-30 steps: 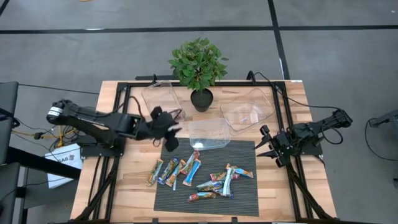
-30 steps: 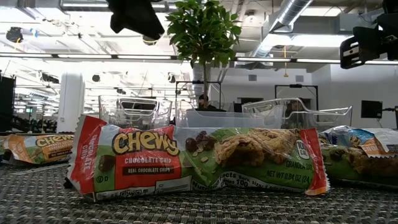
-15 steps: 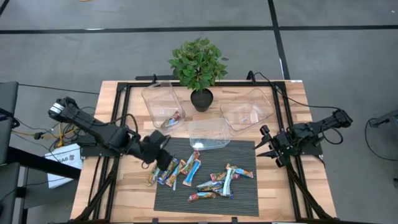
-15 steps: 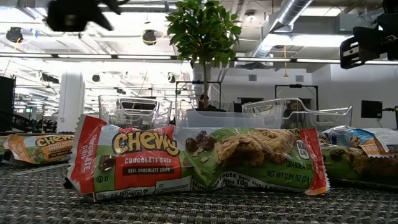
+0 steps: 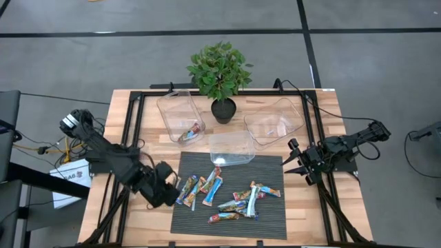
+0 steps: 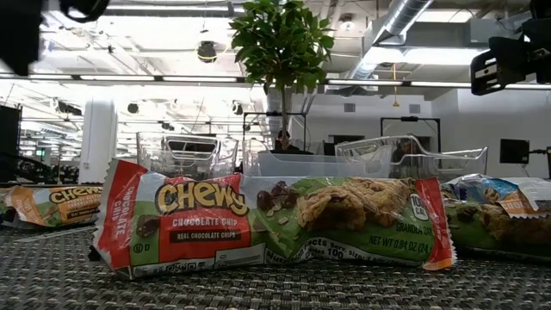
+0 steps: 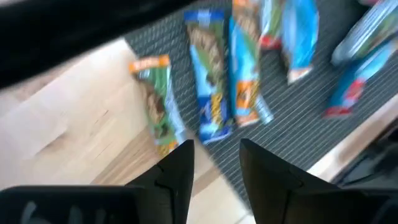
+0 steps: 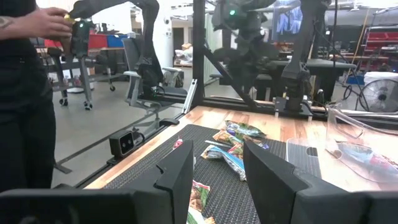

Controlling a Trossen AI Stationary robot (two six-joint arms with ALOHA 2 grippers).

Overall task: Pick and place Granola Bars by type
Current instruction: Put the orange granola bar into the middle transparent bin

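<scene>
Several granola bars in shiny wrappers lie flat on the dark mat [image 5: 227,196]; in the low view a "Chewy" bar [image 6: 275,224] fills the foreground. One more bar [image 5: 193,130] lies in the left clear container [image 5: 178,110]. My left gripper [image 5: 164,191] hovers open over the mat's left edge. In its wrist view the fingers [image 7: 214,163] stand above a green-and-orange bar [image 7: 155,106] and blue bars [image 7: 209,84] without touching them. My right gripper [image 5: 292,162] waits open at the mat's right edge, and its wrist view shows the bars [image 8: 233,146] ahead of it.
Two more clear containers [image 5: 232,148] [image 5: 274,120] stand behind the mat, and a potted plant [image 5: 220,76] stands at the far edge between the left and right containers. A black frame borders the wooden table [image 5: 145,224]. A person [image 8: 25,93] stands beyond the table in the right wrist view.
My left gripper has swung from the left clear container toward the near edge and left, coming down over the leftmost bars at the mat's left edge. The bar in that container, hidden by the gripper before, now shows. The right arm has kept still.
</scene>
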